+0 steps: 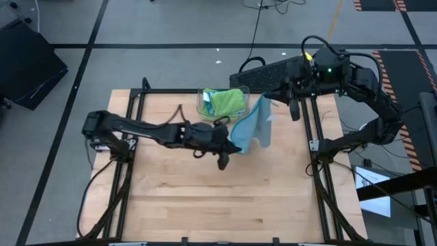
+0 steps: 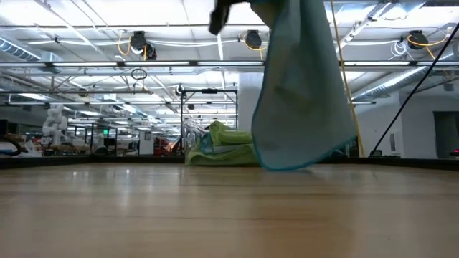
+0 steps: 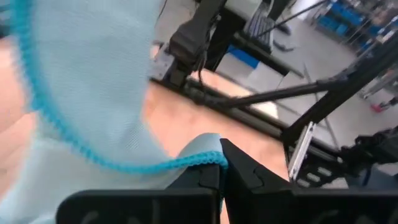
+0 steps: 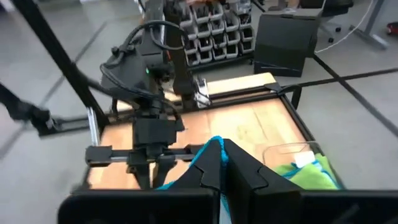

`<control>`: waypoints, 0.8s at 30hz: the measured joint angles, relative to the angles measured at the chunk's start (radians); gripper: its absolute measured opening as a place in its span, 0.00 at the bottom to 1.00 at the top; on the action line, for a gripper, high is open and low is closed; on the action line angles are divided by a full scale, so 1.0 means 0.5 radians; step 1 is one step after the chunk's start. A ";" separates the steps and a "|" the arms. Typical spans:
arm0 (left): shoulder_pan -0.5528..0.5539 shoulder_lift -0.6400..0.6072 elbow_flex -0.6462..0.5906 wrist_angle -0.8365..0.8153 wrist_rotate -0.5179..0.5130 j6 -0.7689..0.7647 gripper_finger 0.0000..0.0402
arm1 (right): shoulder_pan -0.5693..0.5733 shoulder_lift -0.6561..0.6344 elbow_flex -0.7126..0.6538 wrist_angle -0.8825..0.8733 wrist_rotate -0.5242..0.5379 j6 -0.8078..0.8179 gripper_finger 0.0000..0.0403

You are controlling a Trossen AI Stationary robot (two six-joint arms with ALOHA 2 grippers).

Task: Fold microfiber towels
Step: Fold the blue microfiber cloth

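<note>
The left gripper [image 1: 229, 145] is clenched on one corner of a light blue towel [image 1: 251, 127]; in the left wrist view its dark fingers [image 3: 214, 177] meet with the stitched blue hem pinched between them. The right gripper [image 1: 265, 100] is likewise clamped on the towel's other upper corner, its fingers [image 4: 214, 163] pressed together over a peak of blue cloth in the right wrist view. Each arm holding a separate corner looks meant to spread the cloth flat so it can be laid down squarely for folding. The towel hangs in the air between the two grippers, over the back half of the wooden table [image 1: 205, 198]; the low view shows its bottom edge clear of the tabletop, drooping in a loose curve. It is not yet stretched taut, so the sheet sags and twists somewhat.

Just behind it, a clear plastic bin [image 1: 203, 102] sits near the table's far edge holding the remaining towels [image 1: 227, 101], lime green on top with a little blue showing at the side. The open wood in front of the hanging cloth seems the likely spot for spreading it
</note>
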 joint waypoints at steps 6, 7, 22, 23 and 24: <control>-0.014 -0.262 -0.002 -0.407 -0.001 -0.134 0.01 | -0.002 0.000 0.000 0.027 0.006 0.149 0.00; -0.017 -0.317 -0.001 -0.467 -0.001 -0.164 0.01 | -0.002 0.000 0.000 0.024 0.004 0.158 0.00; -0.384 -0.902 0.195 -0.685 0.263 -0.622 0.01 | 0.647 0.011 0.002 0.124 0.007 1.178 0.00; -0.434 -0.901 0.273 -0.809 0.235 -0.605 0.01 | 0.716 0.016 0.002 0.093 0.073 1.252 0.00; -0.482 -0.896 0.351 -0.975 0.204 -0.593 0.01 | 0.779 0.026 0.002 0.070 0.157 1.315 0.00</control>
